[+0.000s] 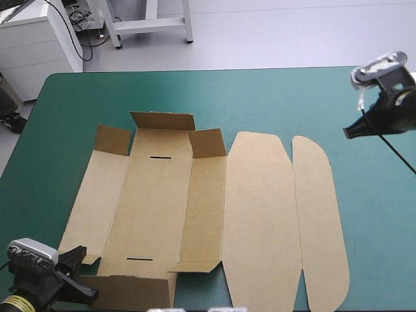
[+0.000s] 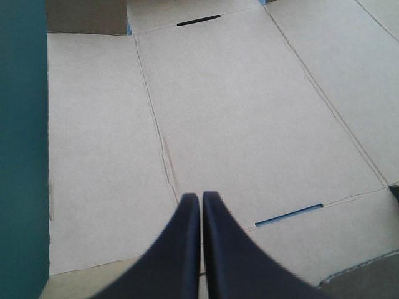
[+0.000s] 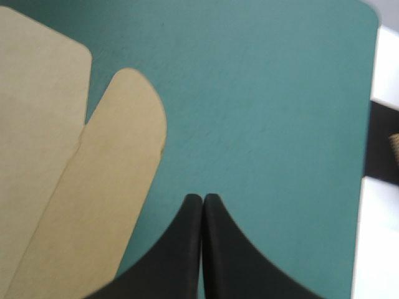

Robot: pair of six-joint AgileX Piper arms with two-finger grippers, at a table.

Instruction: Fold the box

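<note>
The brown box lies nearly flat on the teal-green cover, its lid panels spread to the right and small flaps at the far end and near left corner raised a little. My left gripper is shut, hovering at the box's near left corner. In the left wrist view it points over the base panel, beside a slot. My right gripper is shut and raised at the far right, apart from the box. Its wrist view shows it over bare cover, the rounded lid flap to one side.
Bare teal-green cover stretches beyond the box and along the right side. The table's far right corner shows in the right wrist view. White cabinets and a stand stand off the table's far edge.
</note>
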